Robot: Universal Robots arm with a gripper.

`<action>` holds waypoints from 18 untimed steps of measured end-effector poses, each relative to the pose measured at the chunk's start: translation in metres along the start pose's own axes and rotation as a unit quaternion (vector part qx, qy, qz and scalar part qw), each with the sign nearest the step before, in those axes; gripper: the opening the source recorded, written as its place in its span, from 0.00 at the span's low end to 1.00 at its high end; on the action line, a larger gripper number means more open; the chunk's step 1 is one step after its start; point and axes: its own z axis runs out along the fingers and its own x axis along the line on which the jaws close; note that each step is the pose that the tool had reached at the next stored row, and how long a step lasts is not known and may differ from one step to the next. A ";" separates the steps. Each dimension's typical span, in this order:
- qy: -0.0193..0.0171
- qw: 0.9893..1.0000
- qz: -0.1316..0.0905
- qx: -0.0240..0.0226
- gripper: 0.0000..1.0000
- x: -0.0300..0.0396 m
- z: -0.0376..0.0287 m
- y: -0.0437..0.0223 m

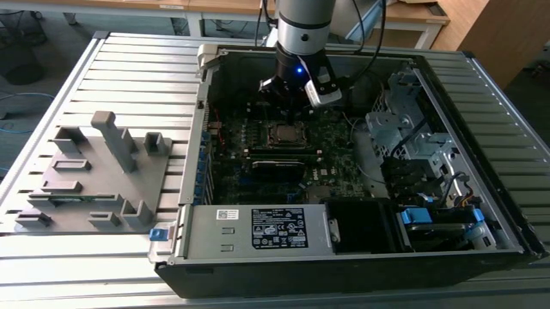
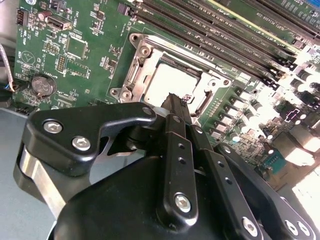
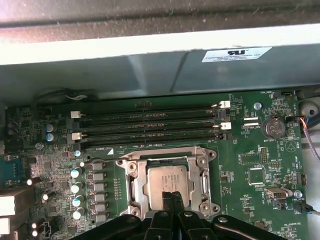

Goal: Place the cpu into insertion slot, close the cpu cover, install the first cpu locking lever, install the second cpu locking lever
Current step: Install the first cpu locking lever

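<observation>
**While the claw (image 3: 170, 199) stands over the insertion slot (image 3: 129, 196)**

Because the cpu (image 3: 167, 184) rests in the insertion slot, with the cpu cover (image 3: 202, 167) seemingly folded down around it, the claw, pressed together and holding nothing, points at the chip's edge. Pressure, I judge, belongs on frame metal, straight down, gently. A white label (image 3: 235, 54) marks the case wall (image 3: 150, 75); I cannot read its print.

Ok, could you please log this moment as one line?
cpu: in insertion slot | cpu cover: down around it | pincer: shut, over cpu edge
</observation>
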 end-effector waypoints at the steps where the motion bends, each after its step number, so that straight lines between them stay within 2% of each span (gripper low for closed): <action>1: 0.000 1.000 0.000 0.000 0.10 0.0000 -0.0009 0.0000; 18: 0.000 1.000 0.000 0.000 0.10 -0.0003 -0.0176 0.0005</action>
